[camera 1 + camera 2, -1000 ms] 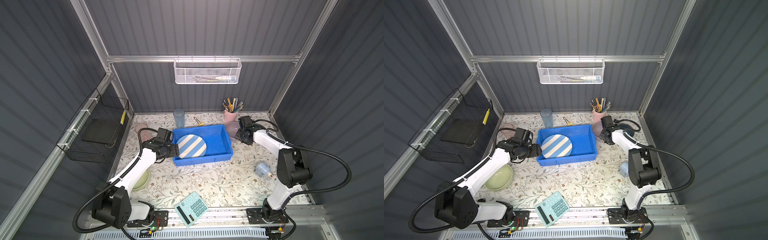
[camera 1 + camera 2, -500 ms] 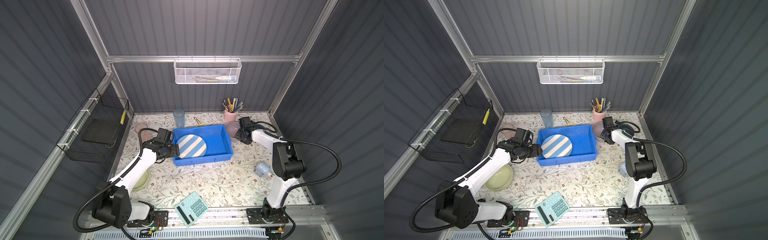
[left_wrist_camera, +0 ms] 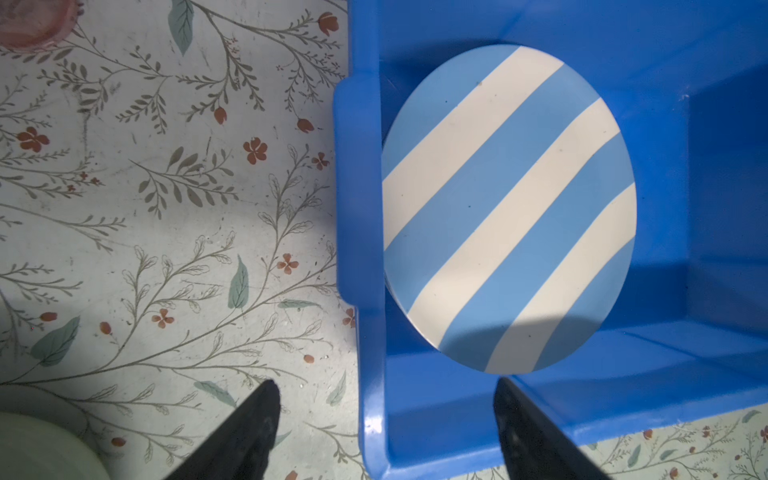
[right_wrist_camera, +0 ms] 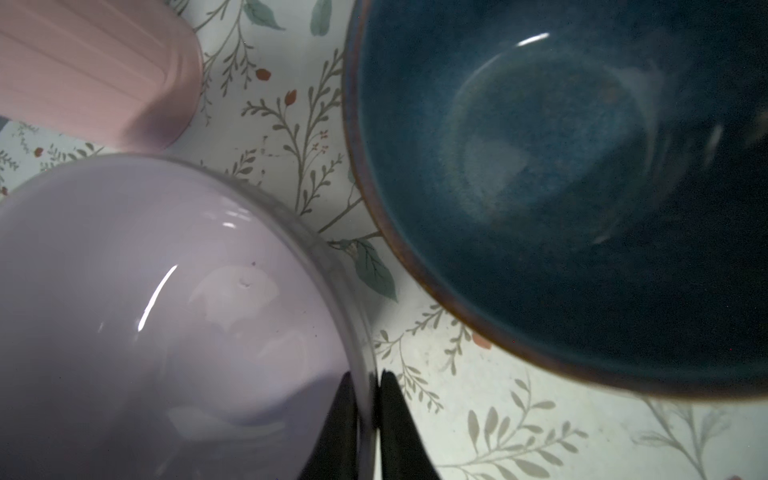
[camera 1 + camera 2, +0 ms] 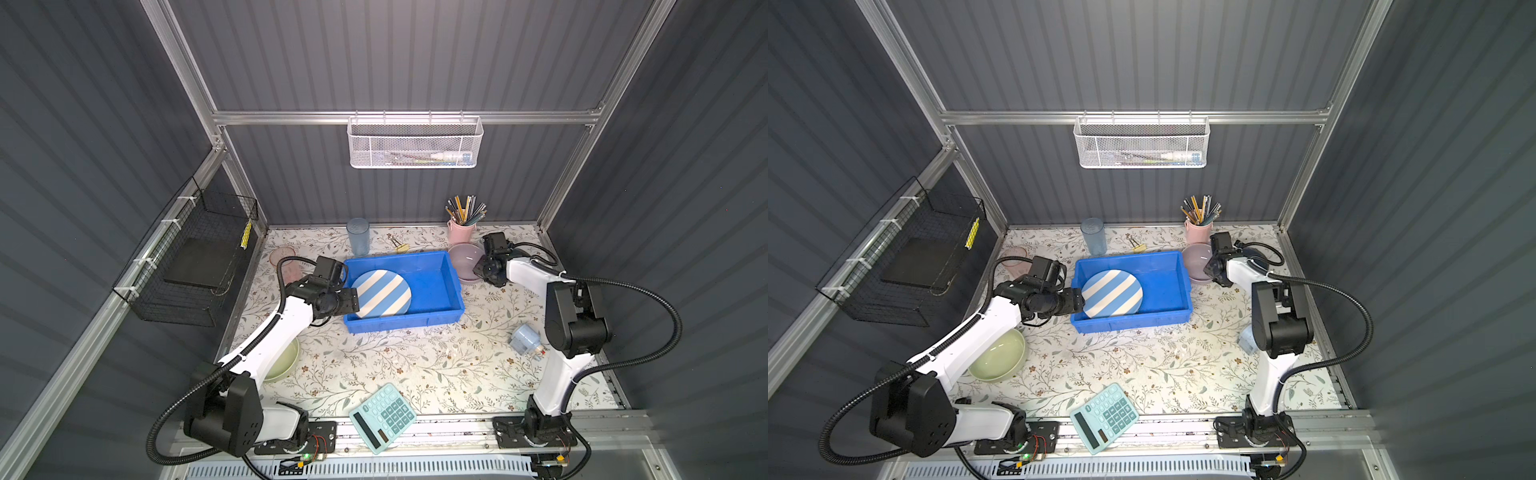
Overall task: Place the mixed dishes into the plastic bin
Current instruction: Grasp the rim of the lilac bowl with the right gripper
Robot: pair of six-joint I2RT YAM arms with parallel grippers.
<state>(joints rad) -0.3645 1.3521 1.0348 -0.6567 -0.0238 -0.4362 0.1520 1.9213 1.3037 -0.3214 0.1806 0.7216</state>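
The bright-blue plastic bin (image 5: 440,291) sits mid-table with a blue-white striped plate (image 5: 381,293) tilted against its left wall. My left gripper (image 5: 353,300) hovers open at that wall; in the left wrist view its fingers (image 3: 257,419) straddle the bin's rim (image 3: 357,249), holding nothing. My right gripper (image 5: 478,268) is shut on the rim of the pink bowl (image 5: 465,257), one finger inside and one outside (image 4: 368,386). A dark-blue bowl (image 4: 561,187) stands just beside it. A pale-green bowl (image 5: 998,357) lies under the left arm.
An upright blue tumbler (image 5: 358,237) stands behind the bin and a pink tumbler (image 5: 284,259) to the left of it. A small blue tumbler (image 5: 524,338) lies at the right. The pink pencil cup (image 5: 459,232) is close to the pink bowl. A calculator (image 5: 382,417) lies at the front.
The right gripper's jaws have closed onto the pink bowl's rim, and the right arm's elbow has swung in closer. The left arm has stayed still.
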